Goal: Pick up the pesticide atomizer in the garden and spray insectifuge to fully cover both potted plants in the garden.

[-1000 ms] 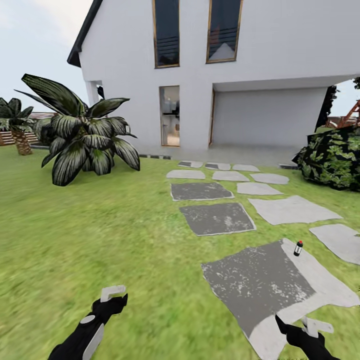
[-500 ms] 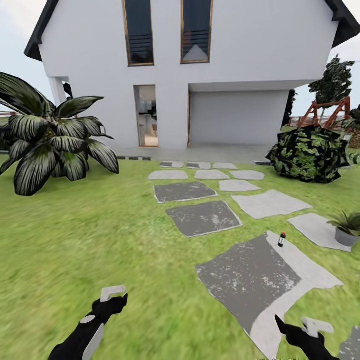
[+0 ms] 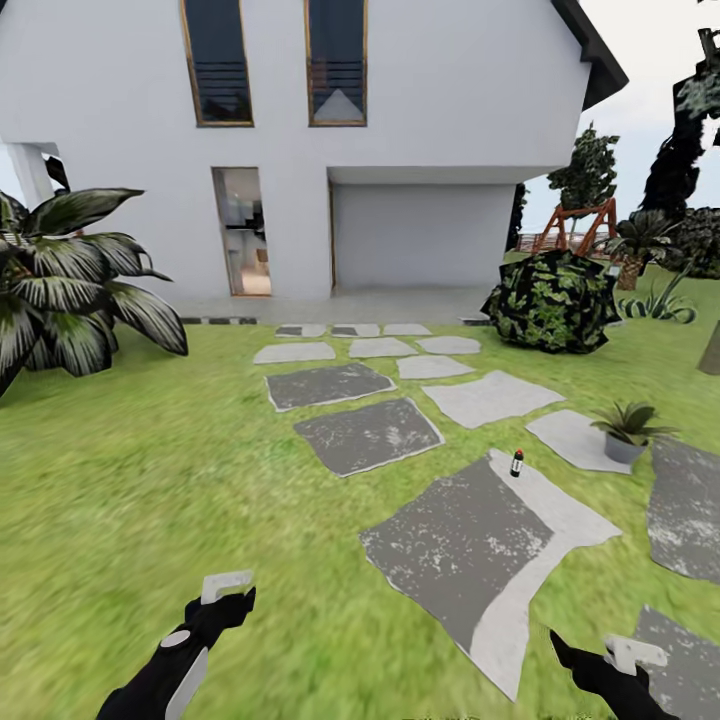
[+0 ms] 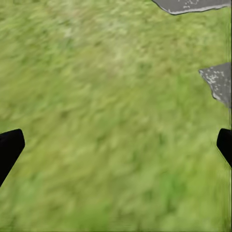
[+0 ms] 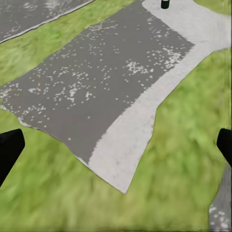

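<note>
The pesticide atomizer point(image 3: 517, 462), a small dark bottle with a red tip, stands upright at the far corner of a large grey stepping stone point(image 3: 470, 545). Its base also peeks in at the edge of the right wrist view as the atomizer point(image 5: 165, 4). One potted plant point(image 3: 628, 432), green pointed leaves in a grey pot, sits on a pale stone to the right of the bottle. My left gripper point(image 3: 228, 590) hangs open over the lawn, its fingers wide apart in the left wrist view point(image 4: 116, 150). My right gripper point(image 3: 628, 655) is open over the big stone's near edge point(image 5: 116, 150), well short of the bottle.
A white house point(image 3: 350, 150) stands behind the lawn. A big palm point(image 3: 70, 290) spreads at the left and a dark round shrub point(image 3: 553, 300) sits at the right rear. Several stepping stones point(image 3: 368, 435) lead toward the house. Another dark stone point(image 3: 685, 505) lies at the right.
The camera has swung to the right, so the whole scene has slid left. The potted plant and right-hand stone have come into view. Both arms hold the same pose.
</note>
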Controlling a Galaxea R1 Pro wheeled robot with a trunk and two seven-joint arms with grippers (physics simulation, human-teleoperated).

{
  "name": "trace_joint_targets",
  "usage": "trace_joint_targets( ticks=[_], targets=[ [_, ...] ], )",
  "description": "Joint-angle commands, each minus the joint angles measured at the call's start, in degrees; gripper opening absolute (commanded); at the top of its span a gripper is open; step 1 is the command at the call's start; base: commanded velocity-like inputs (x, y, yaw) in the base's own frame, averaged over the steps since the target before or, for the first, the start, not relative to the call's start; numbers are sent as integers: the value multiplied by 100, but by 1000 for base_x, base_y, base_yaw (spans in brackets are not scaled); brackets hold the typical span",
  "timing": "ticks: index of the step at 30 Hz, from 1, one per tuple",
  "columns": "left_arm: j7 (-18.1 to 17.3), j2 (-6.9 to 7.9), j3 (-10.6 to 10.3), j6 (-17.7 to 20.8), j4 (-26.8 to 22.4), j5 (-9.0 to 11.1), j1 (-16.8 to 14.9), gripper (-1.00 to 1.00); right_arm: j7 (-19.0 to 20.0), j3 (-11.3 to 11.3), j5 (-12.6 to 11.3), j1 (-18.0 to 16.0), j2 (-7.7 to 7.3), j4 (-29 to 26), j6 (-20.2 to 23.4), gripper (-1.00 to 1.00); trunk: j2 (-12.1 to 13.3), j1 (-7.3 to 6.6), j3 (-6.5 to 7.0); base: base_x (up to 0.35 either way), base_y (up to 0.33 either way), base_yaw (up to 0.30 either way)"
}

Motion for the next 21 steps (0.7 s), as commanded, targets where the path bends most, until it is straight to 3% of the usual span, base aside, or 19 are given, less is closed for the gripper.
trace_joint_targets(
  ticks=[1, 10, 21],
  targets=[
    [5, 2, -7, -1, -4, 60, 0, 100, 41, -14, -35, -6, 0, 8, -9, 100, -2, -1, -5, 2, 2, -300],
    [1, 2, -1, 5, -4, 60, 0, 100, 41, -14, -35, -6, 2, 1, -10, 100, -2, -1, -5, 59, 1, -300],
    [1, 2, 0, -2, -4, 60, 0, 100, 41, -14, -35, -6, 0, -6, -17, 100, -2, -1, -5, 278, 0, -299]
  ],
)
